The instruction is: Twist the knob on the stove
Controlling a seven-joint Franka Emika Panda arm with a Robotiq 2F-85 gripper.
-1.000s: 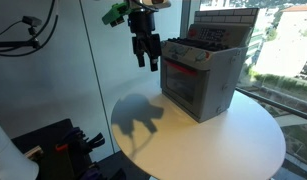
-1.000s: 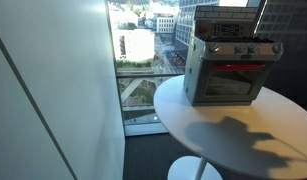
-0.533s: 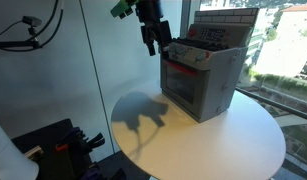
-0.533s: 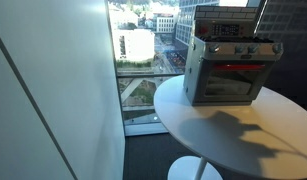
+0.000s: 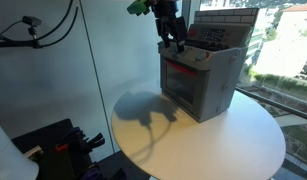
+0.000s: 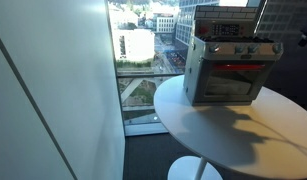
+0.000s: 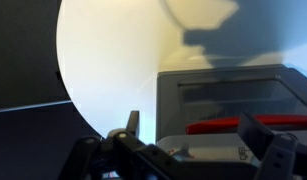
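The grey boxy toy stove [image 5: 201, 78] stands on the round white table [image 5: 233, 140], with a red-handled oven front, a row of small knobs [image 6: 243, 50] and a tall back panel. It also shows in an exterior view [image 6: 225, 68] and in the wrist view [image 7: 233, 95]. My gripper [image 5: 175, 42] hangs just above the stove's front top edge, fingers pointing down and apart, holding nothing. In the wrist view the open fingers [image 7: 198, 135] straddle the stove's top front. In an exterior view only a bit of the arm [image 6: 305, 40] shows at the right edge.
The table's edge curves close in front of the stove. A window with a city view [image 6: 143, 50] lies behind. A white wall panel [image 5: 93, 70] and dark equipment [image 5: 63, 145] stand beside the table.
My gripper has moved up and across toward the stove, from beside its front corner to above its front top edge. Its shadow on the table moved with it. The stove has not moved.
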